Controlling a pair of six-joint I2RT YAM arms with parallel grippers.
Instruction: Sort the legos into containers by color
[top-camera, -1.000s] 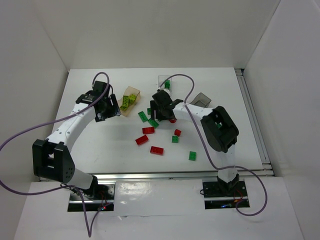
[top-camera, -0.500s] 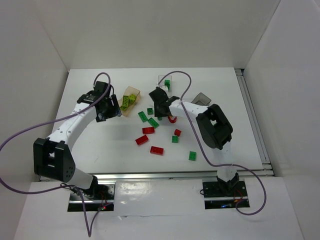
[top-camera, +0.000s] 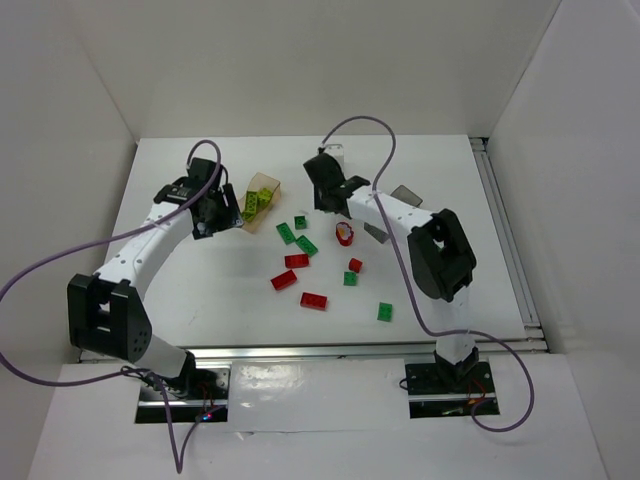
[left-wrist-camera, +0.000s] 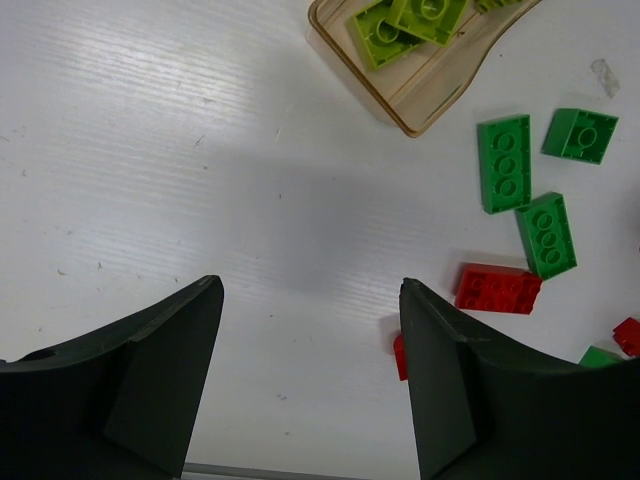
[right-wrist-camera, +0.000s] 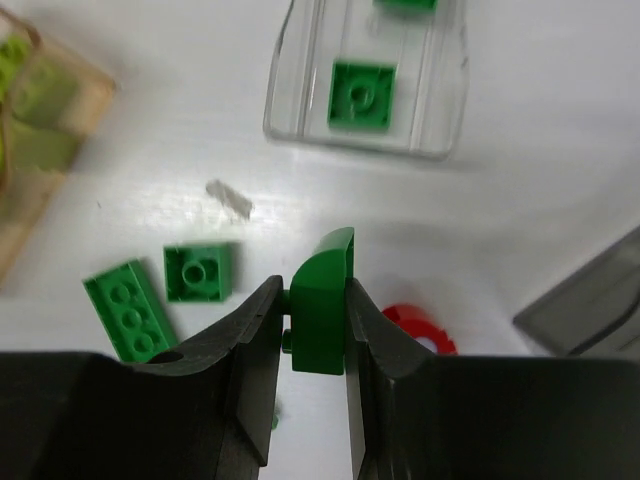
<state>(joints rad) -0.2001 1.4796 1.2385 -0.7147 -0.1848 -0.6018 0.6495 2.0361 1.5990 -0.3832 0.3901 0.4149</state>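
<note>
White table (top-camera: 220, 300) - three boxes along the far side, loose bricks in the middle.

Orange-tan see-through plastic box (left-wrist-camera: 440, 90) sits far left with yellow-green bricks (left-wrist-camera: 405, 20) inside. Clear colourless plastic box (right-wrist-camera: 430, 100) is far centre, with a square dark green brick (right-wrist-camera: 362, 95) lying in it. In the top view the right arm hides most of this box. Smoky dark grey plastic box (right-wrist-camera: 590, 300) is to the right; can't see its contents.

Right gripper (right-wrist-camera: 313, 290) is clamped on a dark green plastic brick with a rounded end (right-wrist-camera: 325, 265), held on edge just near of the clear box. Left gripper (left-wrist-camera: 307, 290) has its fingers apart with nothing between them, and hovers over bare table on the near side of the orange-tan box.

Step in hand, as I read it: drop the held green brick into the clear box. To do it well:
- Move it far until it's over the middle of the opening, not the near wall. That box looks light and would likely skid if clipped.
- Come down low before letting go, so the brick doesn't bounce out.
- It's gripped on edge, so expect it to tip on landing - centring gives margin.

Small stuff on the table: flat green bricks (right-wrist-camera: 125, 310), red bricks (top-camera: 296, 261), and a red ring-shaped piece (right-wrist-camera: 420, 330) just beside the held brick in the right wrist view. Don't drag any of them.
</note>
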